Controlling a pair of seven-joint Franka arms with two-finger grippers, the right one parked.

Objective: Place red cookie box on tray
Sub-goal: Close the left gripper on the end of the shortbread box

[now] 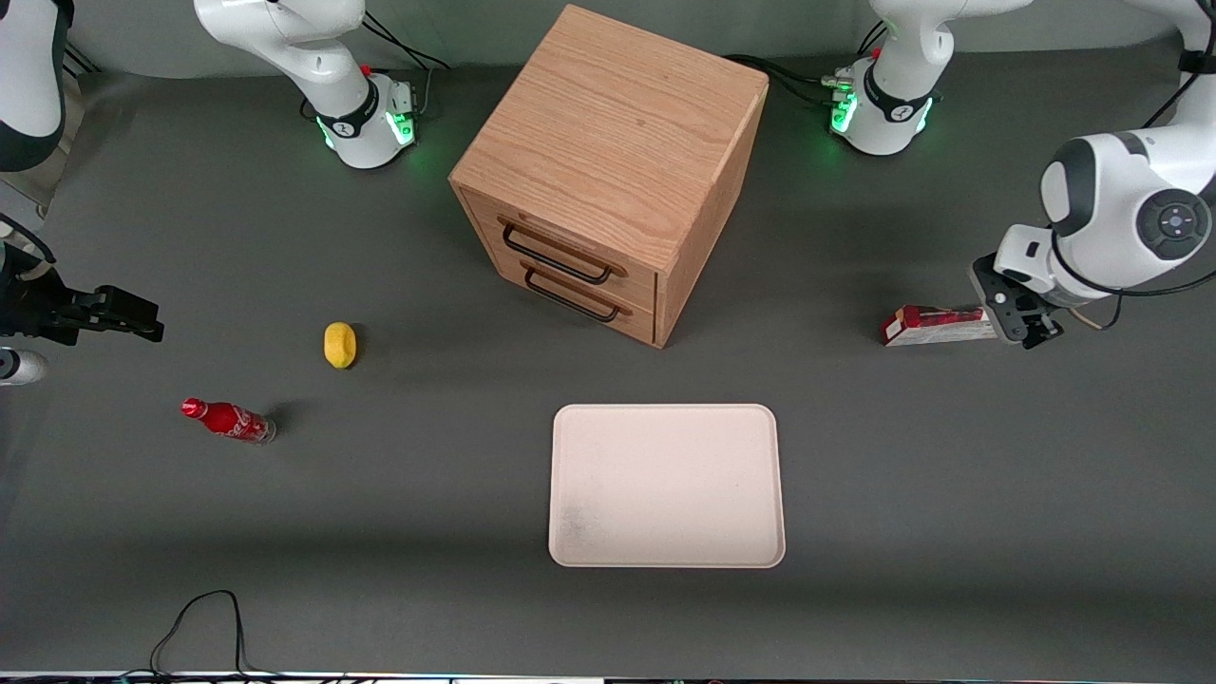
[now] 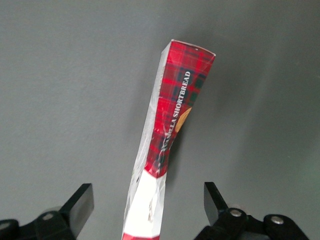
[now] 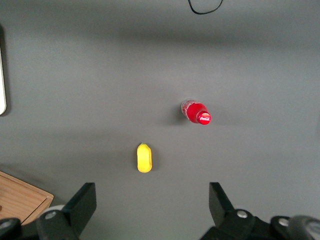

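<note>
The red cookie box (image 1: 936, 325) lies on the grey table toward the working arm's end, beside the wooden cabinet (image 1: 608, 171). In the left wrist view the box (image 2: 172, 135) is a slim red tartan carton with a white end, standing on a narrow edge. My gripper (image 1: 1018, 318) is open above the box's white end. The box lies on the table, well below the two fingers (image 2: 80, 207). The cream-white tray (image 1: 667, 485) lies nearer the front camera than the cabinet and holds nothing.
A yellow lemon-like object (image 1: 340, 344) and a small red soda bottle (image 1: 228, 420) lie toward the parked arm's end. A black cable (image 1: 204, 627) loops at the table's front edge.
</note>
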